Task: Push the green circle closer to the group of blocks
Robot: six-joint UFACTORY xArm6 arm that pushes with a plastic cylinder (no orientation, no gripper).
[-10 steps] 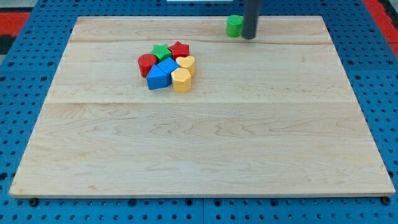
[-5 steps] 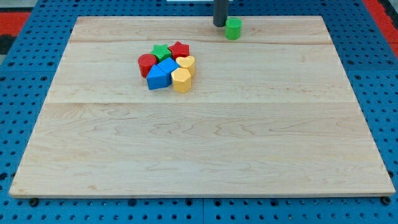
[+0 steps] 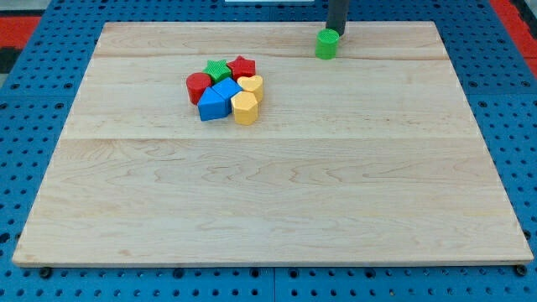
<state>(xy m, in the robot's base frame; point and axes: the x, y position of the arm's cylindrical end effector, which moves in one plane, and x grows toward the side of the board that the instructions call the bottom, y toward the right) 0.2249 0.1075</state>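
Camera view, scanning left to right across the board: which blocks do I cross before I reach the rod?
Red circle → blue block → yellow block → green circle → my tip, just behind the green circle's right edge. The green star and red star overlap the cluster's middle, so left out.

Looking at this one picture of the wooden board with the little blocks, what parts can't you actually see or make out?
- Dark rod: its upper part is cut off by the view's top edge.
- My tip: whether it touches the green circle block is too close to tell.
- Green star block: lower part hidden behind the blue blocks and the red round block.
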